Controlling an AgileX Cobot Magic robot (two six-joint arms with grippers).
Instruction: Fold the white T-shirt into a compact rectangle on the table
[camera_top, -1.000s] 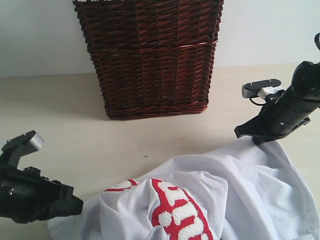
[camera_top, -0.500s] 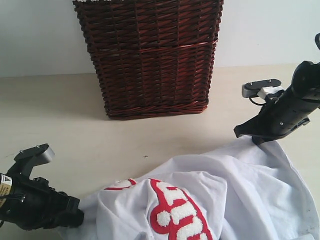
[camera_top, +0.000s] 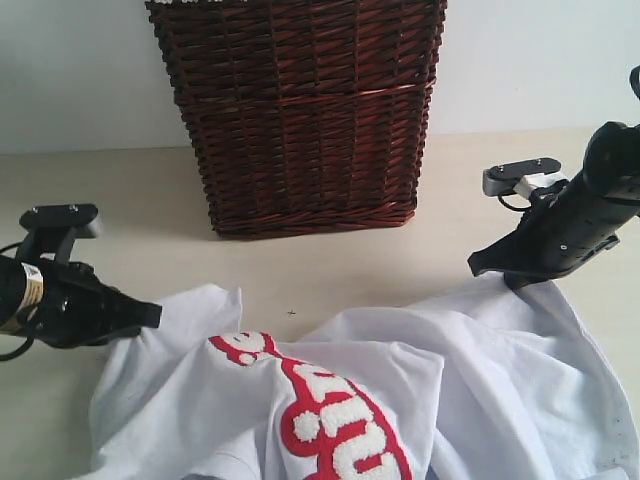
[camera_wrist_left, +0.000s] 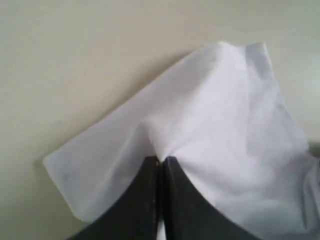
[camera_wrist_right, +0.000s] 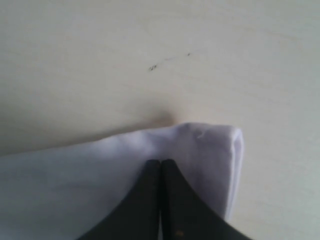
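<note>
Two grippers are in view, each clenched on the white T-shirt (camera_top: 500, 380), which lies crumpled on the table (camera_top: 100, 190) across the near part of the exterior view.

Left: your left gripper (camera_top: 152, 314) pinches an edge of the cloth with its jaws pressed together. In the left wrist view the white T-shirt (camera_wrist_left: 215, 115) puckers to a point at the left gripper (camera_wrist_left: 160, 161), and a flap spreads over the table (camera_wrist_left: 75, 60) beyond. You cannot tell which part of the garment this edge is, nor whether it is clear of the surface.

Centre: the red-edged letters (camera_top: 335, 425) run down a raised fold and are cut off by the lower frame edge, so you cannot read them. The shirt's near side is also out of frame. Behind the shirt, and apart from it, stands the wicker basket (camera_top: 305, 120), its top cropped by the upper edge.

Right: your right gripper (camera_top: 480, 268) grasps a corner of the shirt low over the table. The right wrist view shows the right gripper (camera_wrist_right: 160, 163) closed on a doubled-over corner of the white T-shirt (camera_wrist_right: 100, 155). The arm behind it is cut off by the right frame edge.
</note>
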